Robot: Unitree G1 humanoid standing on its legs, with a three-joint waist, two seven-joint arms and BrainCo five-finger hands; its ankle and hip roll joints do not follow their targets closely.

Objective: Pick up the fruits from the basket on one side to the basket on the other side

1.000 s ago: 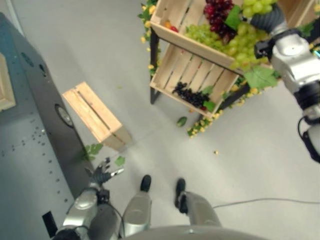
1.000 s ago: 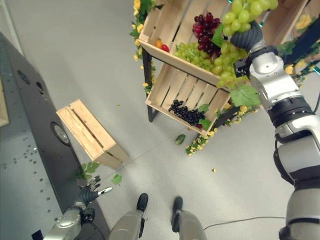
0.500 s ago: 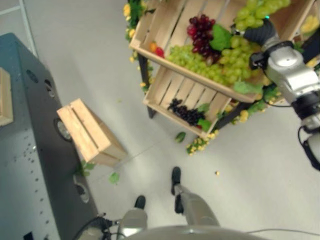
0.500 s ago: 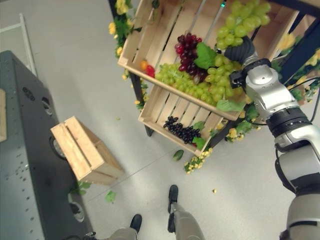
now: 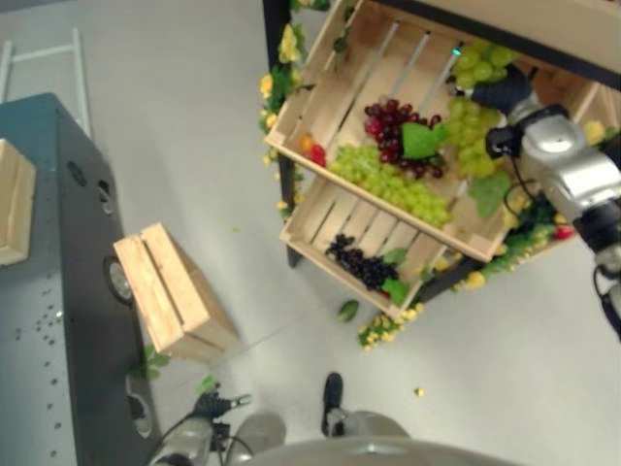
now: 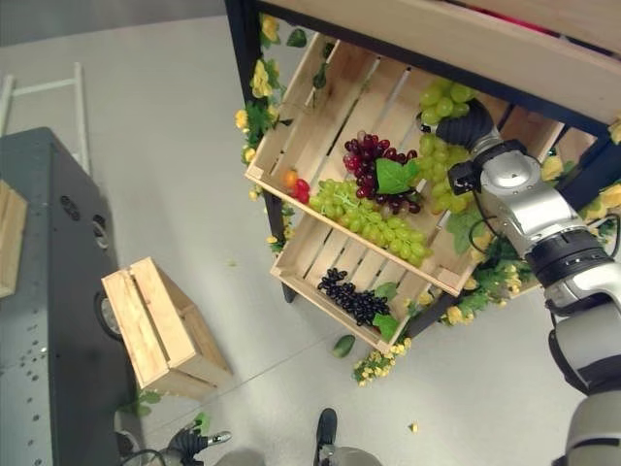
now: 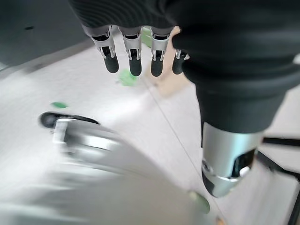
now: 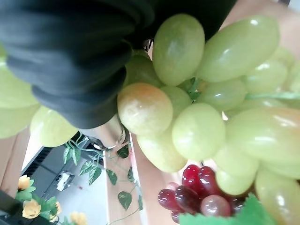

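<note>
A: Task thing? Green grapes [image 6: 441, 102], one bunch up at the right hand [image 6: 468, 124], over the top crate [image 6: 320, 92] of the rack.

B: Held?
A: Likely. In the right wrist view the grapes [image 8: 206, 93] crowd right against the hand's dark cover, but the fingers are hidden behind them, so I can't tell if they're clenched on the bunch.

B: Step?
A: I'd judge it the placing into the top crate. Next call: open the hand and let the bunch go in the top crate. That crate is probably the target, though that's a guess.

B: Left hand?
A: Low by the floor [image 5: 215, 404], fingers [image 7: 135, 63] straight and relaxed, holding nothing.

B: Counts?
A: Top crate: one dark red bunch [image 6: 364, 160], one long green bunch [image 6: 374, 223] lying along the front, two small fruits, orange and red [image 6: 294, 183], at the corner. Lower crate [image 6: 310, 257]: one black bunch [image 6: 351, 296]. One loose green leaf or fruit on the floor [image 6: 343, 346] by the rack, can't tell which. Crates: at least four.
</note>
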